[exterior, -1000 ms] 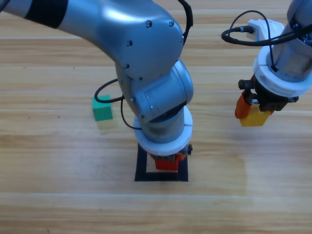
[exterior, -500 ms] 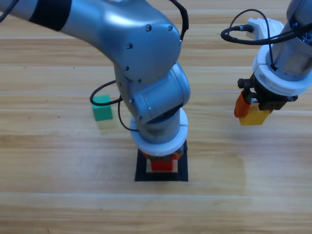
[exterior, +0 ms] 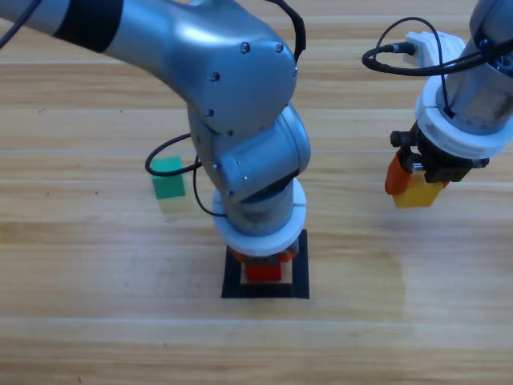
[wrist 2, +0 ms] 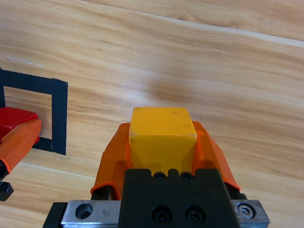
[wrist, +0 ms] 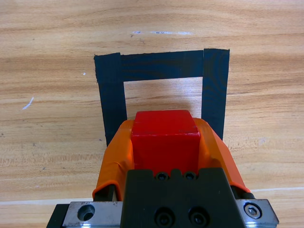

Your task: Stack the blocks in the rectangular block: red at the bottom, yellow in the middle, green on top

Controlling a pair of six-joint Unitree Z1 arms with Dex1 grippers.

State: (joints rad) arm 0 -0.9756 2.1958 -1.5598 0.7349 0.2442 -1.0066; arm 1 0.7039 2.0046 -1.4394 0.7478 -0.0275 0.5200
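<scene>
A wooden table (exterior: 96, 321) is seen from above, with two grey robot arms reaching down from the top edge.

The left arm fills the middle of the overhead view. Its gripper (exterior: 264, 263) hangs over a rectangle of black tape (exterior: 232, 281) near the table's front centre. The two orange jaws are pinched against the sides of the red cube (exterior: 263, 271), which peeks out just below the wrist. In the left wrist view, the left gripper (wrist: 165, 142) holds the red cube (wrist: 165, 138) snugly, one jaw touching each side face with no gap showing. The cube sits over the open wood inside the tape rectangle (wrist: 114, 99), with the tape's far edge and both side strips visible around it. Whether the cube touches the table cannot be told.

The right arm comes in at the upper right. Its gripper (exterior: 415, 186) is well apart from the tape rectangle, to the right and farther back. Its jaws are clamped on the yellow cube (exterior: 415, 194). The right wrist view shows the right gripper (wrist 2: 163, 145) with its jaws pressed on both sides of the yellow cube (wrist 2: 162, 137), bare wood beyond it. At that view's left edge, part of the tape rectangle (wrist 2: 59, 116) and a corner of the red cube (wrist 2: 14, 118) appear.

The green cube (exterior: 168, 178) rests alone on the table, left of the left arm and away from the tape, with no gripper near it.
</scene>
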